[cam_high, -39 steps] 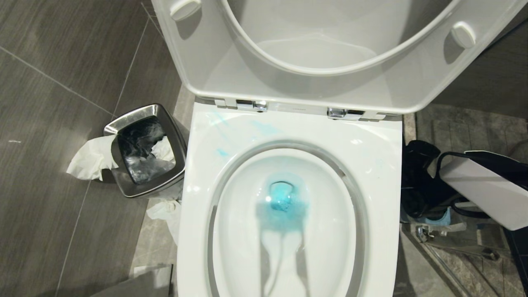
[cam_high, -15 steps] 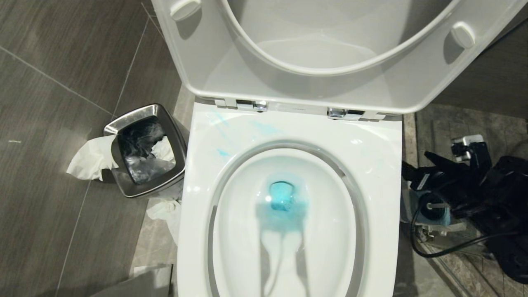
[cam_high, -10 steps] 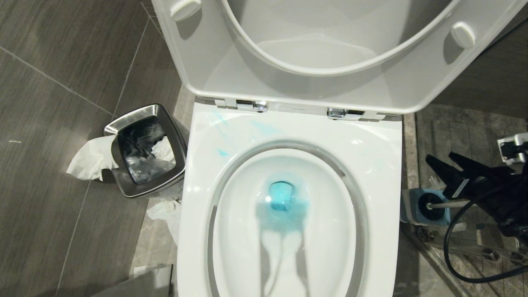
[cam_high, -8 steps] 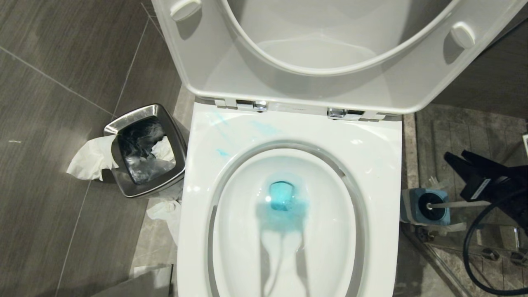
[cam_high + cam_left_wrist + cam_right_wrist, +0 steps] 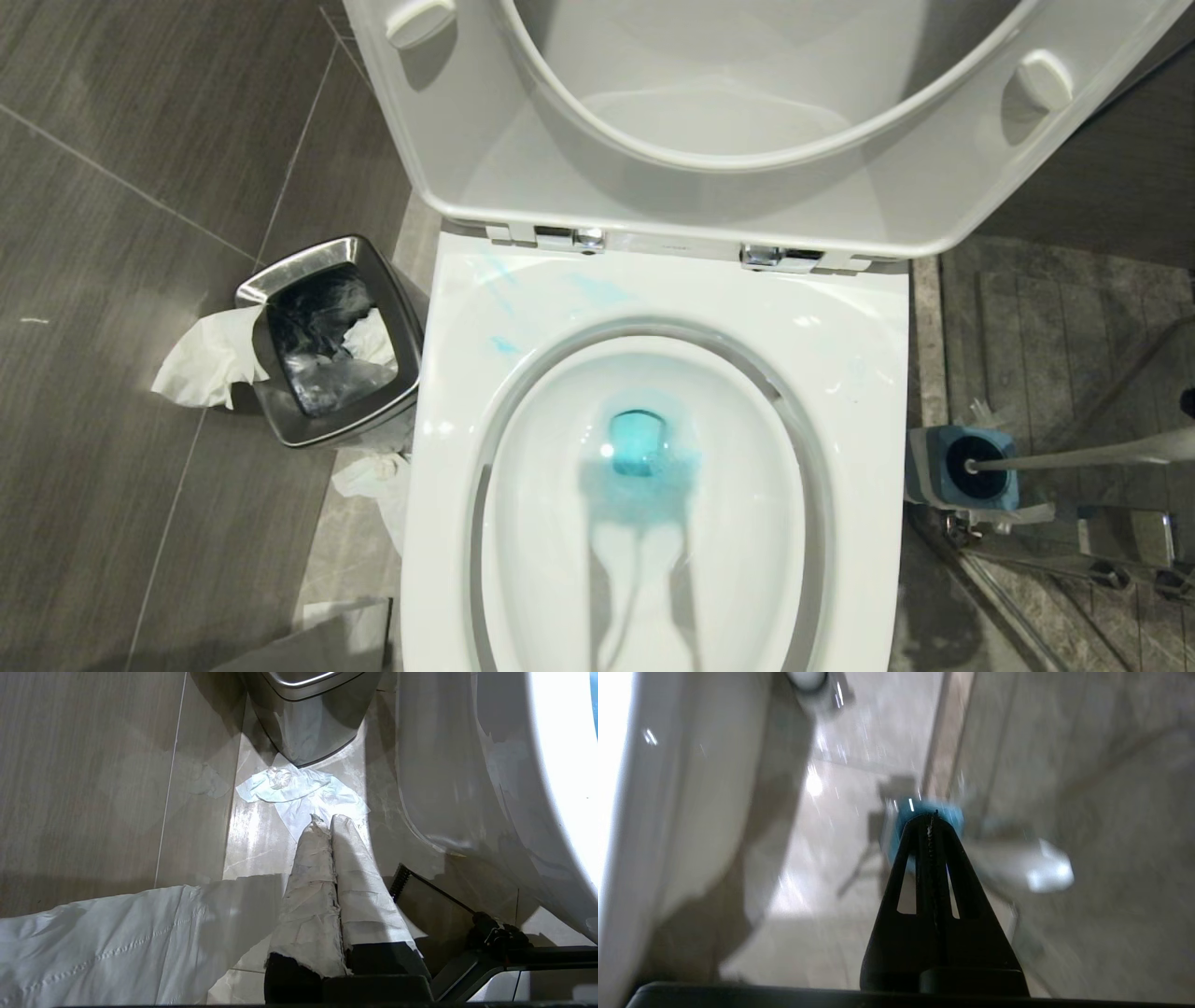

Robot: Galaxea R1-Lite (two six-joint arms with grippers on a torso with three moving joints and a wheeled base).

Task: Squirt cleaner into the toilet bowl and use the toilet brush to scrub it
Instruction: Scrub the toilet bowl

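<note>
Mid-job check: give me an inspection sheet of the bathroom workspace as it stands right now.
Surface: grey tiled floor, paper scraps by the bin.
Bowl: seat and lid up; blue cleaner pooled at the drain, smears on the rim.
Brush: head in the blue holder right of the bowl, handle leaning right.
Clutter: steel bin left of the bowl, tissue hanging over its edge.
Left gripper: shut, paper-wrapped, low over the floor by the bin.
Right gripper: shut, empty, pointing toward the holder.
Cables: nothing seen.
Surroundings: dark wall tiles; nobody in view.
</note>
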